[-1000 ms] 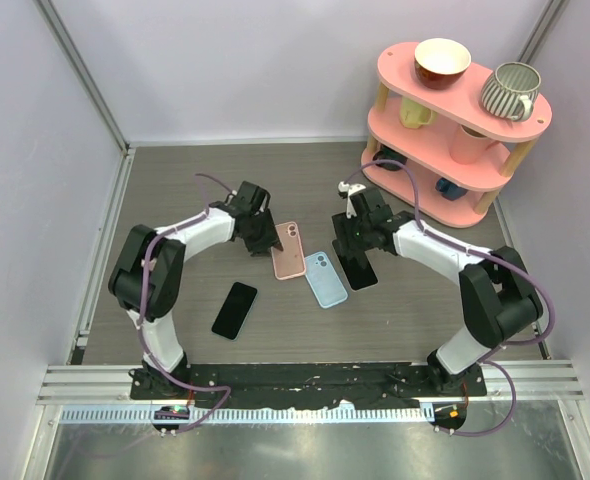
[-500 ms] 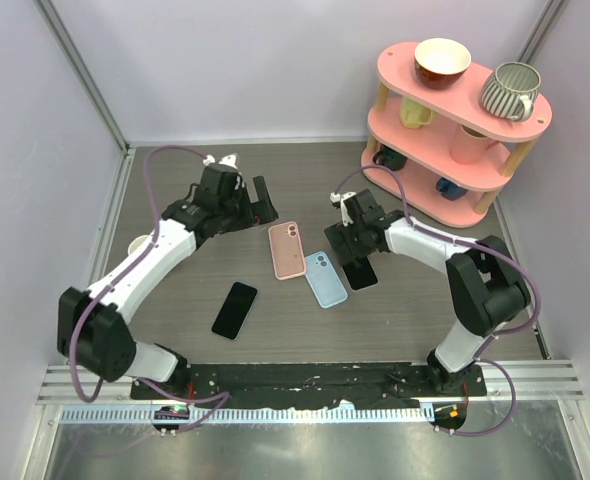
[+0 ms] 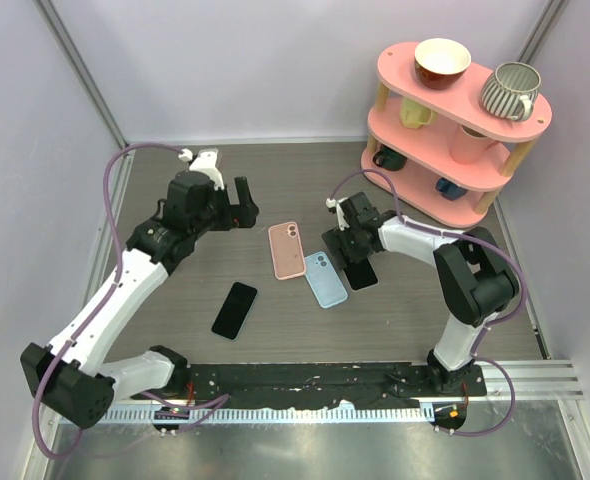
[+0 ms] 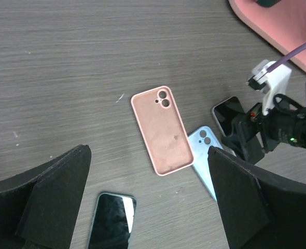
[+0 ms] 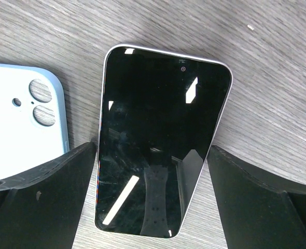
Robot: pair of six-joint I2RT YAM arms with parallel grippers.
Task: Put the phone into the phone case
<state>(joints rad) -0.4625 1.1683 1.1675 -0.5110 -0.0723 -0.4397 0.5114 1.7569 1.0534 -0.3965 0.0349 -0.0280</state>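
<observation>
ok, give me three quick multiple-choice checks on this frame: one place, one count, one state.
1. Where does the light blue case lie?
A) left of the pink case
B) between the pink case and the right-hand phone
C) beyond the pink case, by the back wall

2. How many phones lie on the table?
A) three
B) one
C) two

3. The right fingers are:
A) open, either side of the right-hand phone
B) shut on the light blue case
C) open over the pink case

Answers:
1 B: the top view shows it next to both.
2 C: the right-hand phone plus a second phone nearer the left arm.
3 A: the right wrist view shows the phone flat between spread fingers.
</observation>
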